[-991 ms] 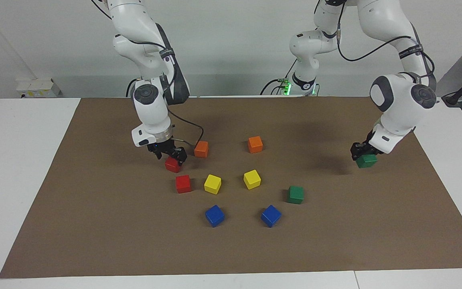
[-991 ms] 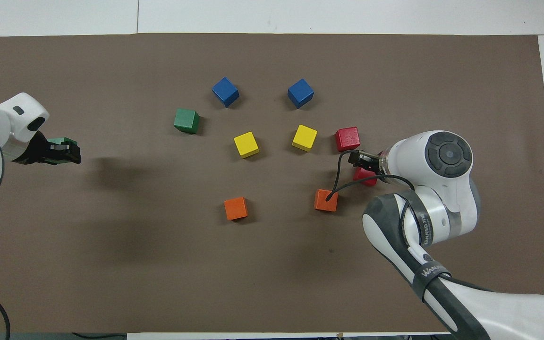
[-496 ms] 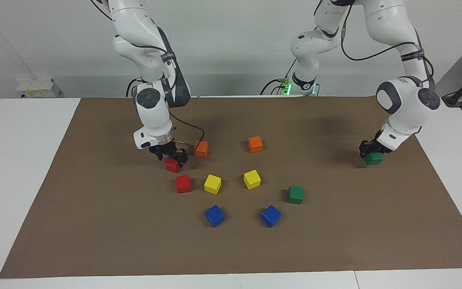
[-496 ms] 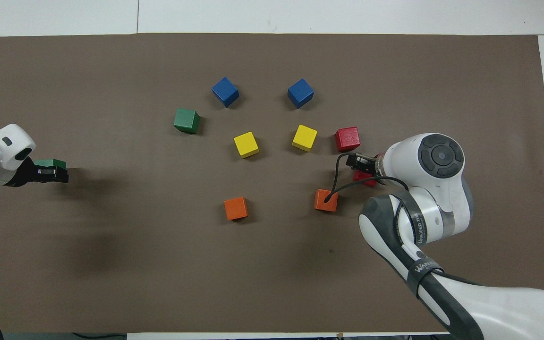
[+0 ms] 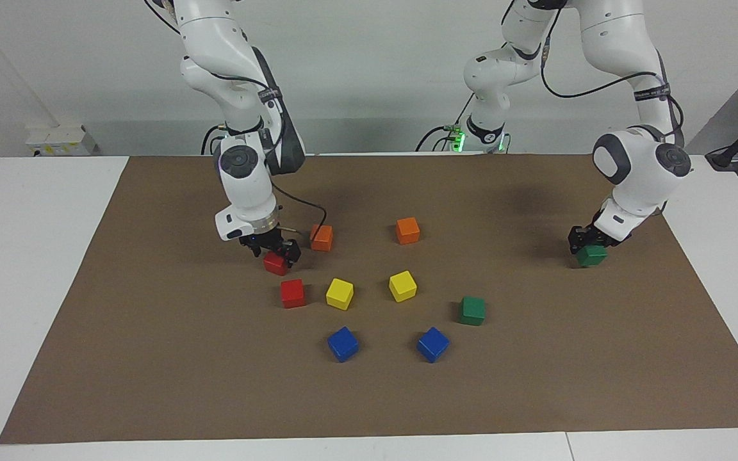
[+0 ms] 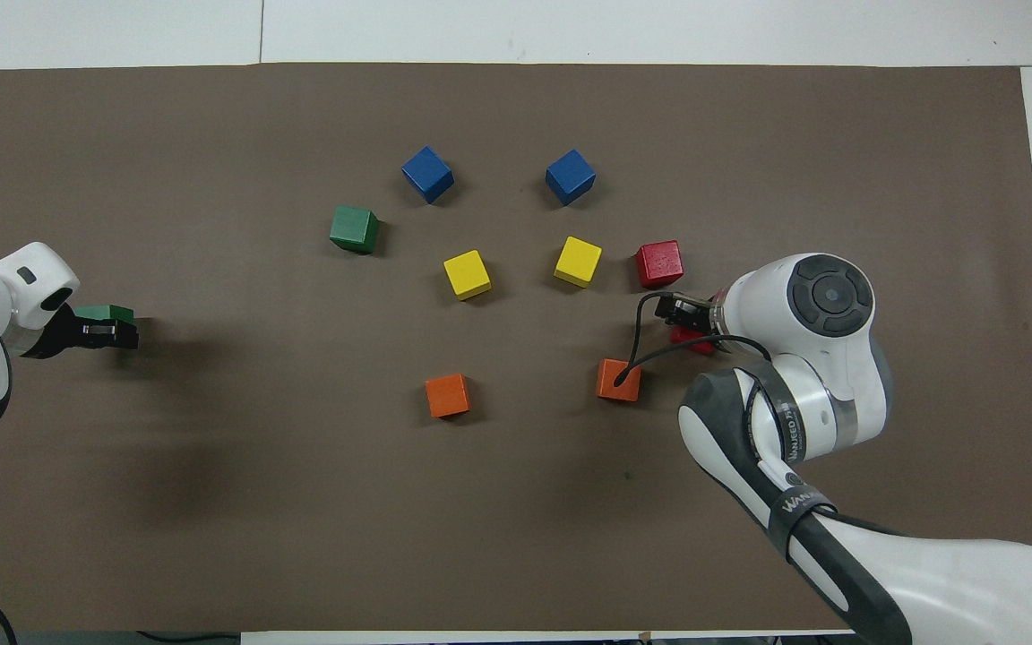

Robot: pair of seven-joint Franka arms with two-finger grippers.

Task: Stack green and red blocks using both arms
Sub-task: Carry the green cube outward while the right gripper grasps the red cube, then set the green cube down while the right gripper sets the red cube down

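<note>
One red block (image 5: pixel 275 264) lies on the brown mat beside an orange cube. My right gripper (image 5: pixel 276 255) is down over it, open, with a finger on either side; in the overhead view the wrist hides most of this red block (image 6: pixel 688 337). The other red block (image 5: pixel 292 292) sits just farther from the robots. My left gripper (image 5: pixel 587 246) is shut on a green block (image 5: pixel 590 255), low at the mat near the left arm's end; I cannot tell whether it touches. The other green block (image 5: pixel 472 310) stands free next to a blue cube.
Two orange cubes (image 5: pixel 321 237) (image 5: pixel 407 230), two yellow cubes (image 5: pixel 339 293) (image 5: pixel 402 285) and two blue cubes (image 5: pixel 343 344) (image 5: pixel 433 344) form a loose ring on the mat (image 5: pixel 151 358). A black cable from the right wrist hangs by the nearer orange cube.
The left gripper has carried its green block down and a little toward the robots. The right gripper has sunk slightly around the red block, which has stayed in place.
</note>
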